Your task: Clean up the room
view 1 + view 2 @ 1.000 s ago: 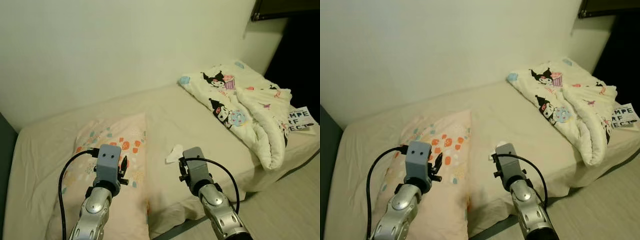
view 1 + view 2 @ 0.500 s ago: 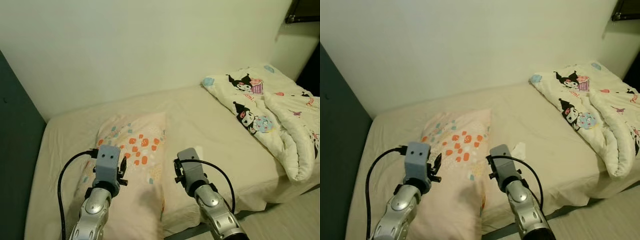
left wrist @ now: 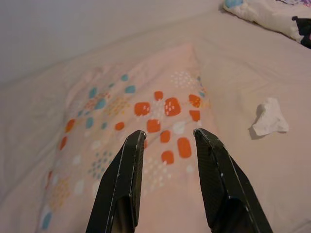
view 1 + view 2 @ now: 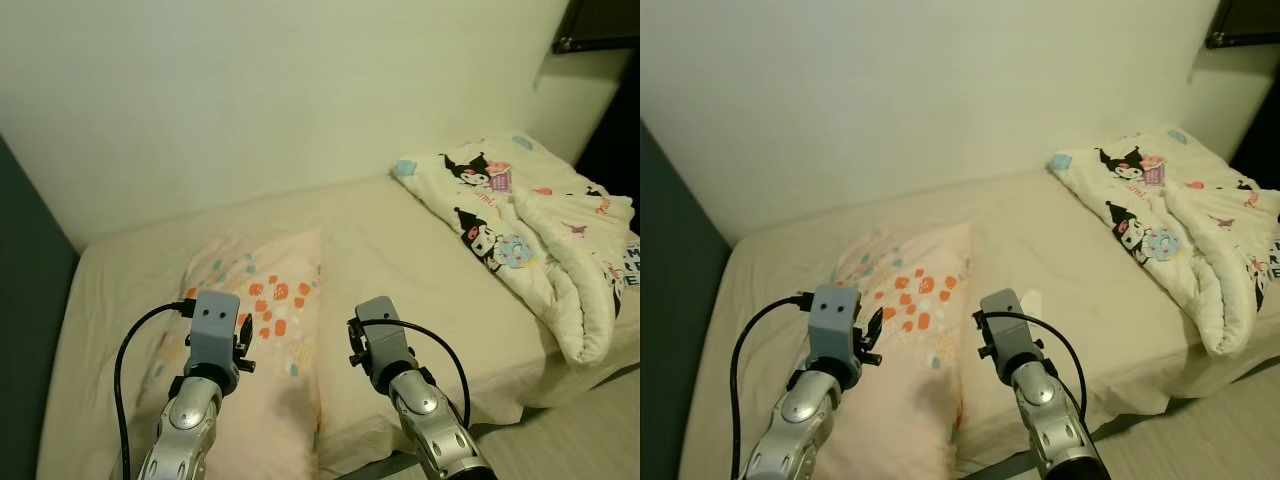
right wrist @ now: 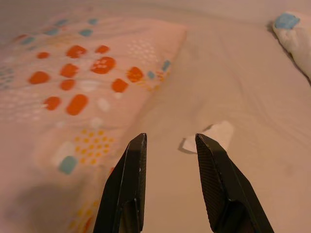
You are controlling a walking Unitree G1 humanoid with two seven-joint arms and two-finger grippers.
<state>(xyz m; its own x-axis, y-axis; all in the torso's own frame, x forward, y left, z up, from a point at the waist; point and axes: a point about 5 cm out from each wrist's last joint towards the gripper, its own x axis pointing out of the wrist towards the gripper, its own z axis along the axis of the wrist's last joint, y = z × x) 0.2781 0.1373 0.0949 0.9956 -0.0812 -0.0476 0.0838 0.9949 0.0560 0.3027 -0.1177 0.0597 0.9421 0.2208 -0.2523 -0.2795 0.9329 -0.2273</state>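
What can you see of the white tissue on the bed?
The tissue is a small crumpled white scrap, apparently thin paper, lying loose on the beige bedsheet beside the patterned pillow without touching it. Its edges are folded and uneven and cast a small shadow. The right tool is open, aimed at it but apart from it.

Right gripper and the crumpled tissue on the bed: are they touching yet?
Apart. The right wrist view shows the right gripper open, with bare sheet between its fingertips and the tissue lying beyond them.

Head eyes look down; wrist views share the pillow [image 3: 146, 111].
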